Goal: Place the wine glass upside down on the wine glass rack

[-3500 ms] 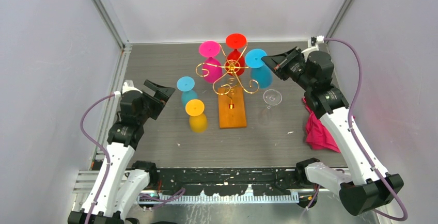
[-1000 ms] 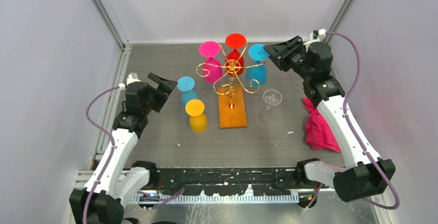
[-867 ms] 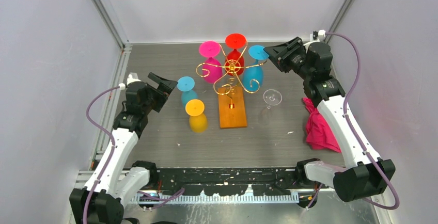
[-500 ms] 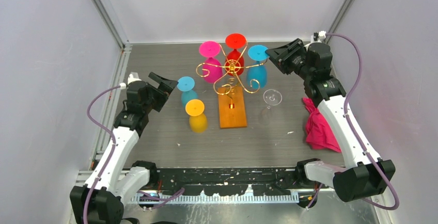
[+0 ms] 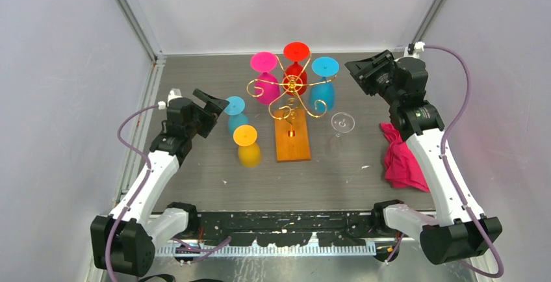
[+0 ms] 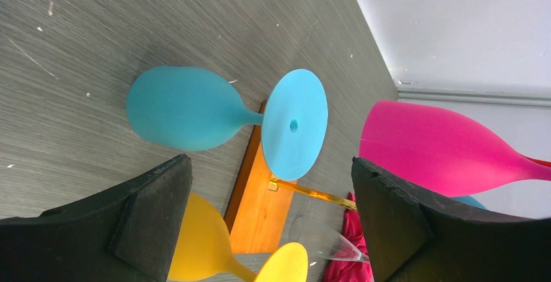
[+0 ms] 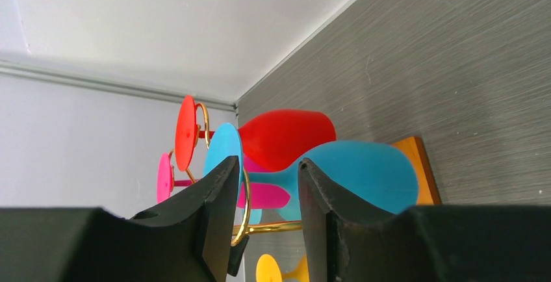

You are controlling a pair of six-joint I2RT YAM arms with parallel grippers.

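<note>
The wine glass in hand for this step appears to be the light-blue glass (image 5: 235, 114), which stands inverted on the table (image 5: 195, 178), left of the wine glass rack (image 5: 292, 86) and apart from it. The left gripper (image 5: 216, 110) hovers just beside it with its jaws spread wide and empty; the left wrist view frames the glass's stem and foot between them. The right gripper (image 7: 268, 164) sits off the rack's right side, jaws narrowly parted, holding nothing. Hazards noted: the yellow glass (image 5: 247, 147) stands just beside the target, so a wide closing sweep could topple it. The target's bowl looks smooth and rounded, so a poorly centred pinch may slip. Pink (image 5: 265, 77), red (image 5: 295, 67) and blue (image 5: 325, 84) glasses already hang on the rear arms. In my judgement, a careless carry could strike them or snag the foot on a scroll and rock the rack.
</note>
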